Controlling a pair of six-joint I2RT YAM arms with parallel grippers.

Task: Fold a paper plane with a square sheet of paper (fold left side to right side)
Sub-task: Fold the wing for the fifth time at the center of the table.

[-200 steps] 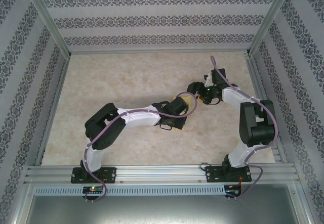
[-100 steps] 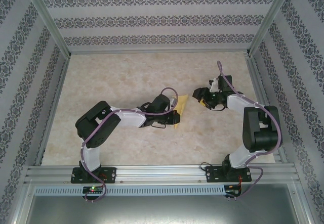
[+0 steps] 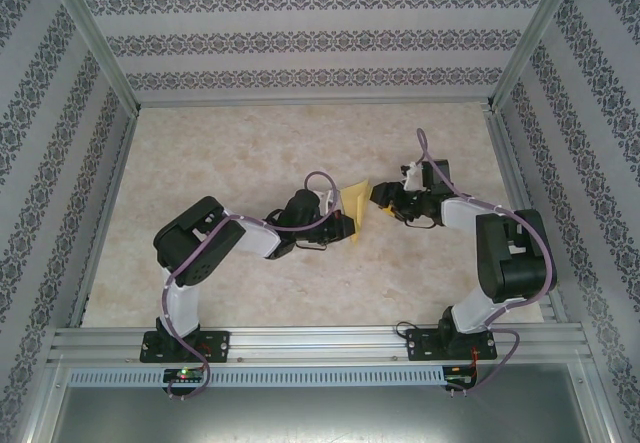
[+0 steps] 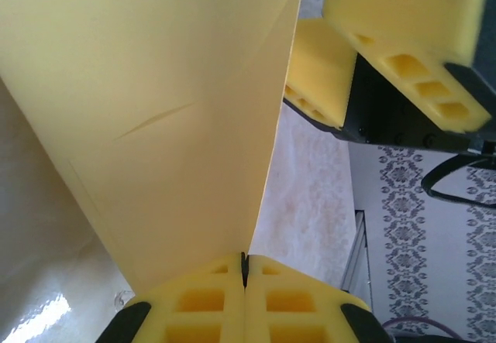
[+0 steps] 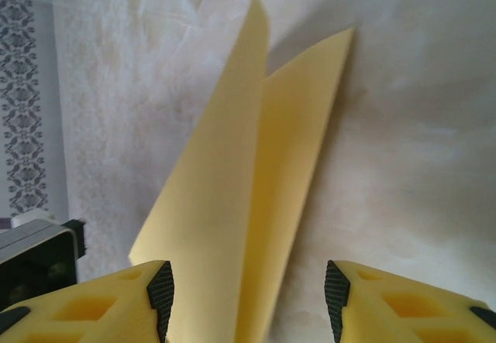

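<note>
Left claw (image 4: 244,269) clamped on square sheet of paper (image 4: 155,87); right claw (image 5: 246,285) apart, just short of it. Likely light, limp, crumples easily: pinch beside its fold.

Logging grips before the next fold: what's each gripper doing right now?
Left gripper: closed on the paper.
Right gripper: open, just short of the paper.
</note>
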